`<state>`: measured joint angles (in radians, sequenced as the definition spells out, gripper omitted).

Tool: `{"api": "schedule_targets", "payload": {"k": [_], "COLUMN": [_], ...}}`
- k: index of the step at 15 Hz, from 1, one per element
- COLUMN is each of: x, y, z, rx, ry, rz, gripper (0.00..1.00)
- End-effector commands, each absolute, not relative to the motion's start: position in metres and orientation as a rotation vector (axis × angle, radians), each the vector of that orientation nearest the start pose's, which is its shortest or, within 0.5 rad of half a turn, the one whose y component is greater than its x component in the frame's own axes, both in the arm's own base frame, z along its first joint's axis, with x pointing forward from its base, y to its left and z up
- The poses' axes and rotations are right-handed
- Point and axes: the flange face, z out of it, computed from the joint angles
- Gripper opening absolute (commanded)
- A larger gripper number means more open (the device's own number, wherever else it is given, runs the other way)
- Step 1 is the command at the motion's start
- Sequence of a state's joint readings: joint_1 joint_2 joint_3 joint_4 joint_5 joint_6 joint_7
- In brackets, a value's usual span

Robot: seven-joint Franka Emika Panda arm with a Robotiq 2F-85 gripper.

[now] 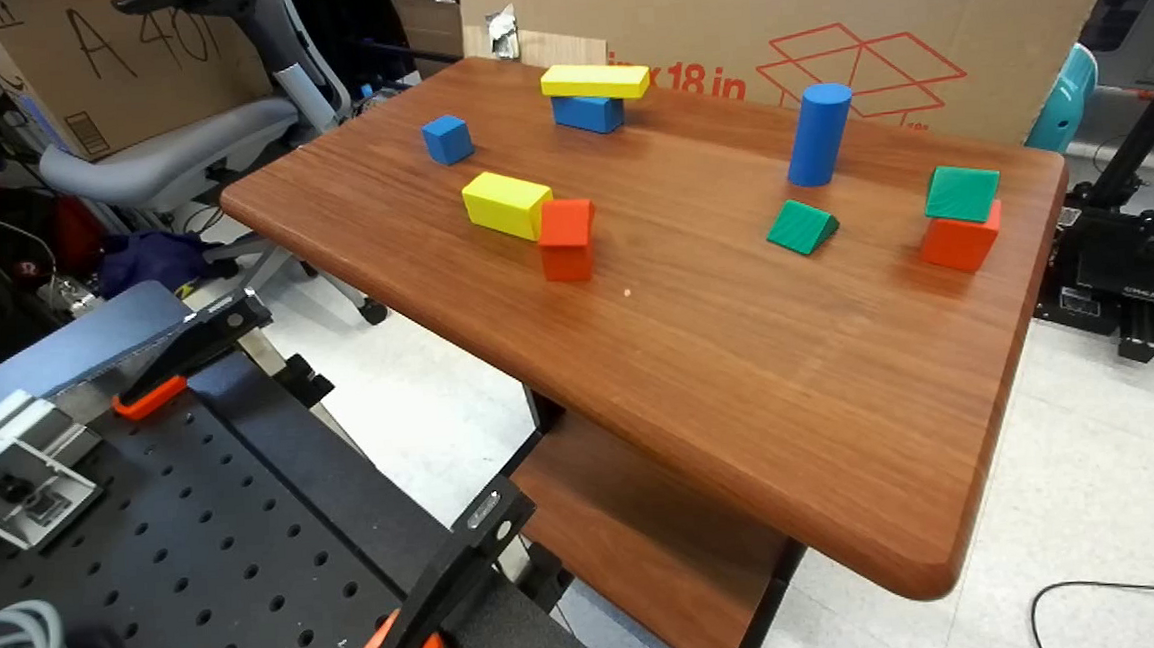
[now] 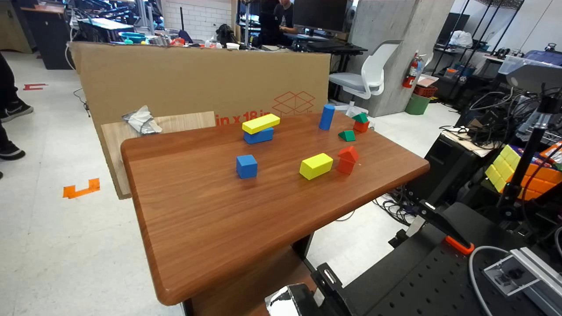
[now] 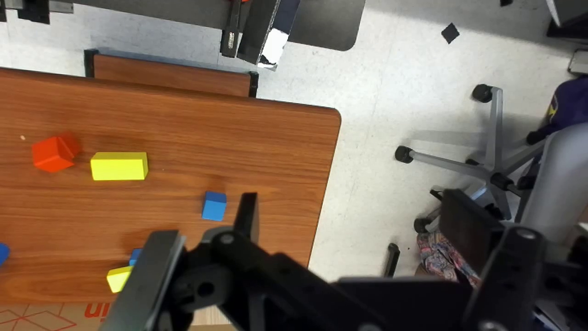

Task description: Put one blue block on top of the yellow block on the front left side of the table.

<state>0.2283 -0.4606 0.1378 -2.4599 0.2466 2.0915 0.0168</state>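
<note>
Fingers (image 3: 142, 280) gape wide, while a blue cube (image 3: 214, 207) and thick yellow brick (image 3: 119, 167) sit apart on the wood-grained table (image 3: 229, 142).

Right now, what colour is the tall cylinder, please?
The cylinder is blue, shown best in an exterior view.

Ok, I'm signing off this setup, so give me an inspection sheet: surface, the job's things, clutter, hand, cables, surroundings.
Surface: brown table, pale speck near the red stack.
Job's things: blue cube and yellow block rest apart on it, not stacked.
Clutter: red stack; yellow bar on blue brick; upright blue cylinder; green wedge; another green wedge on a red block.
Hand: open in the wrist view; nothing seen in its grasp.
Cables: grey cable coiled on the black bench; black cable on the floor.
Surroundings: cardboard behind the table, office chair off one end; a person's legs at the left edge of an exterior view.
</note>
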Motion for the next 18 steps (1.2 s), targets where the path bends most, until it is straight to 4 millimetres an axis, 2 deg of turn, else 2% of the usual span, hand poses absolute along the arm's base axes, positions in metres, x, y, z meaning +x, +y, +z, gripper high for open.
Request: {"api": "schedule_targets", "payload": {"k": [1,6,13,18], "x": [0.392,0.426,0.486,0.526], "y": [0.162,0.147,0.116,0.108], "z": [0.465,0.438,0.377,0.336], "rx": [-2.947,-2.966,-2.993,-3.049], "ry": [-0.316,-0.217,-0.066,-0.017], "rz": [-0.059,-0.054,-0.015,-0.003], "gripper": [1.00,1.00,1.00,1.00]}}
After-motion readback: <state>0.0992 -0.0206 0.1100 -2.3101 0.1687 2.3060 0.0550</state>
